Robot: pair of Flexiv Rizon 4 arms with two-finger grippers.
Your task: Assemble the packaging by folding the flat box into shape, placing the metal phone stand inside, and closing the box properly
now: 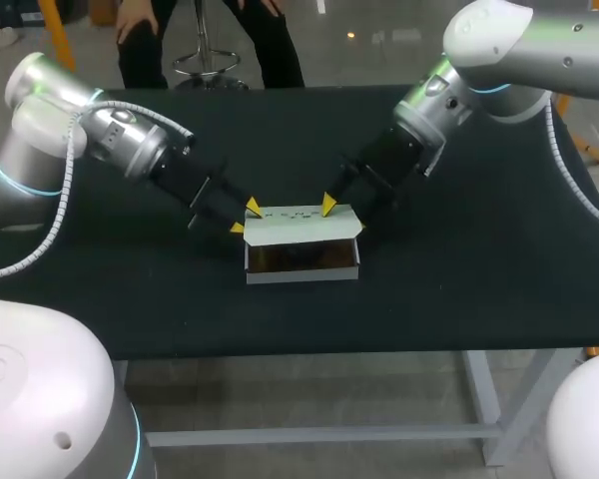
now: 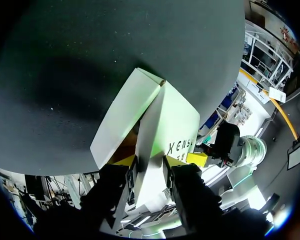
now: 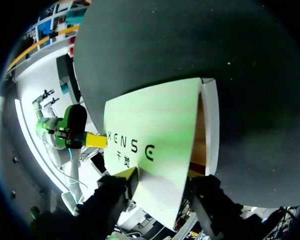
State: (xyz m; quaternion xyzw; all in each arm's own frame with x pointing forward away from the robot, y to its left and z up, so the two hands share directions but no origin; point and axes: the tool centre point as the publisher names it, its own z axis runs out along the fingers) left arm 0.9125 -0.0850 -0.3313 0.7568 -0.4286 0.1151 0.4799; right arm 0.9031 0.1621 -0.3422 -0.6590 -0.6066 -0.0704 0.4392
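Left claw (image 1: 245,218) and right claw (image 3: 159,175) are being held clamped on the box lid (image 1: 299,226) at opposite ends, arms slanting down over the counter (image 1: 459,284).

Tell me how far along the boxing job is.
Done: the box is folded into shape and stands on the table. In hand: the left gripper pinches the raised lid at one back corner; the right gripper is at the other. Left: shutting the lid, which is open. The dark inside does not show whether the phone stand is in yet.
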